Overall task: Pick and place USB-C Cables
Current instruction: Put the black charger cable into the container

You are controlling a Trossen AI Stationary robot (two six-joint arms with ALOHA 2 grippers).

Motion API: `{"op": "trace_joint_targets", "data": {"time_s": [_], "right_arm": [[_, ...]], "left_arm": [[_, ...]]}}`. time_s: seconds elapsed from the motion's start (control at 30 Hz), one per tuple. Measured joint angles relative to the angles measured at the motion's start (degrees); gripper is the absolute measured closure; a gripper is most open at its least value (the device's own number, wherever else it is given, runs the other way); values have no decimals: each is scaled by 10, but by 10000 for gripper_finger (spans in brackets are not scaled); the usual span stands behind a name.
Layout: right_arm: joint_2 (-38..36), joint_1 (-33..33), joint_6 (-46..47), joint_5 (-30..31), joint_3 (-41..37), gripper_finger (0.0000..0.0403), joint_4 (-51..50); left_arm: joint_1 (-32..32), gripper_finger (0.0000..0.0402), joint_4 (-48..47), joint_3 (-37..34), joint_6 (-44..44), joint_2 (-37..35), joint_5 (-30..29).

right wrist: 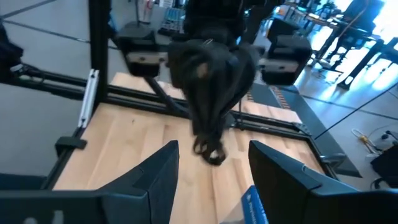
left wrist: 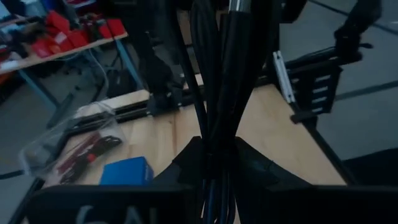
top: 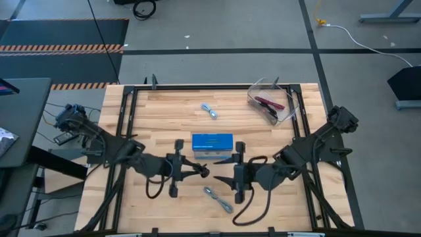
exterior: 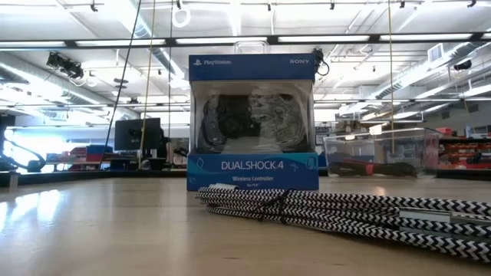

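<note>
The cables are in 4 places: a black bundle in the left gripper; a pale blue-white cable (top: 210, 111) on the far side of the blue box (top: 212, 143), well beyond both grippers; a silver-grey cable (top: 218, 199) on the near side, just beside the right gripper (top: 219, 179) and between the 2 arms; and red and black cables (top: 270, 105) in the clear bin (top: 287, 113) at the far right corner. The right gripper has its fingers (right wrist: 153, 176) spread and holds nothing. The left gripper (top: 205, 171) points at it from close by; its fingers are nearly closed, on the black bundle.

The table (top: 164, 118) is of light wood planks, in a workshop with a grey floor and striped tape.

Only the low view shows the writing on the box (exterior: 253, 123): "PlayStation", "SONY", "DUALSHOCK 4", "Wireless Controller". There the silver-grey cable (exterior: 337, 211) shows a black-and-white braid.
</note>
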Motion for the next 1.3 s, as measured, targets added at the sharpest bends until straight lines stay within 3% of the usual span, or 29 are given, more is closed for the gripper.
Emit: {"op": "trace_joint_targets", "data": {"time_s": [0.13,0.33,0.57,0.67,0.83,0.9,1.03,1.2,1.3], "right_arm": [[0,-20,-3,-12,0,202,26],[0,-45,-10,-82,0,202,71],[0,-57,-24,-90,0,213,89],[0,-57,-46,-90,-1,247,101],[0,-58,-60,-90,-1,370,107],[0,-58,-62,-91,-1,388,108],[0,-59,-63,-75,-1,396,99],[-22,-61,-60,21,-1,399,25],[-42,-73,-31,90,-1,401,-55]], "left_arm": [[17,343,0,0,-6,1,44],[32,343,34,0,8,1,63],[47,343,44,0,8,0,101],[51,343,46,0,-2,0,103],[55,319,56,0,-7,1,101],[55,313,58,0,-8,1,100],[54,308,53,0,-2,1,59],[35,306,-17,0,19,-38,-33],[20,305,-95,0,-23,-63,-82]]}}
